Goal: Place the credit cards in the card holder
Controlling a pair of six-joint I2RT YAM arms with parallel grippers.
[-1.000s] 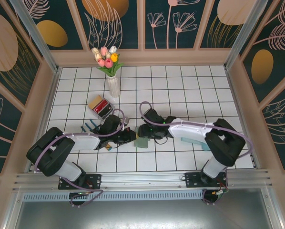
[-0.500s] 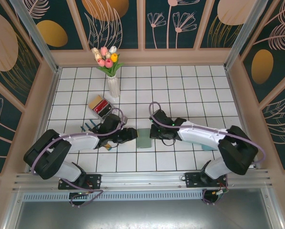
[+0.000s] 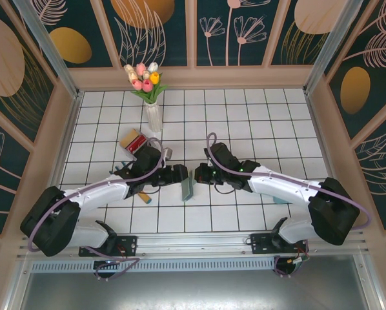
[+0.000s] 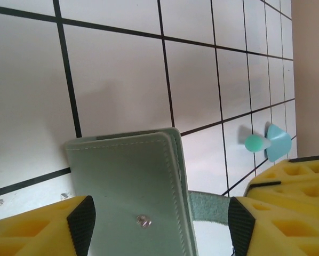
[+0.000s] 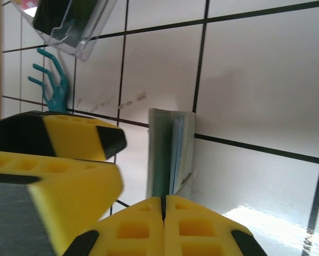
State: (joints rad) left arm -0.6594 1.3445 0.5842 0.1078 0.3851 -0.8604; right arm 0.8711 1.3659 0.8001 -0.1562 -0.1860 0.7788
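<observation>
Your left gripper (image 4: 160, 220) hangs open astride the card holder (image 4: 128, 181), your right gripper (image 5: 163, 205) is clenched shut just at its end, and with that holder balanced on edge on the tiled table (image 3: 244, 123), one nudge could topple it closed.

The card holder (image 3: 187, 188) sits between the left hand (image 3: 178, 175) and right hand (image 3: 197, 175), before the vase (image 3: 153, 116).
</observation>
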